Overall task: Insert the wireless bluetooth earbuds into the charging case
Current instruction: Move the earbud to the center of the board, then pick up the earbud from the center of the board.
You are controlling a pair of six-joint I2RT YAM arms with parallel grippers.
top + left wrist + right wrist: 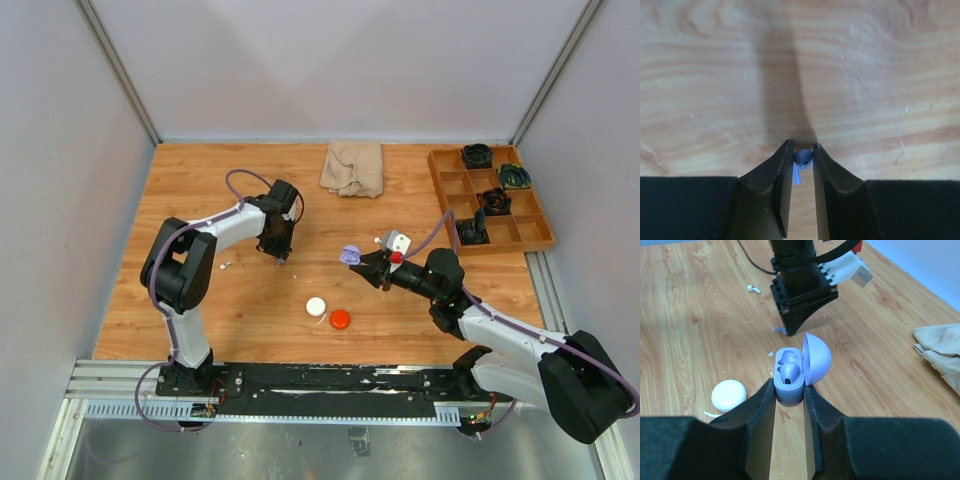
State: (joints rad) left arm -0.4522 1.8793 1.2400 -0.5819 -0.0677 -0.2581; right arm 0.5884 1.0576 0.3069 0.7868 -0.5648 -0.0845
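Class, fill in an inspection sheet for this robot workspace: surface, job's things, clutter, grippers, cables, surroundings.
Surface: wooden tabletop, bare wood, light scuffs.
Job's things: open purple charging case held in the right gripper; purple earbud pinched in the left gripper; white earbud loose on the wood.
Clutter: white puck, red puck, beige cloth, wooden divided tray holding dark coiled items.
Grippers: left shut on the earbud, right shut on the case.
Cables: purple cable looped along each arm.
Surroundings: grey walls on three sides.
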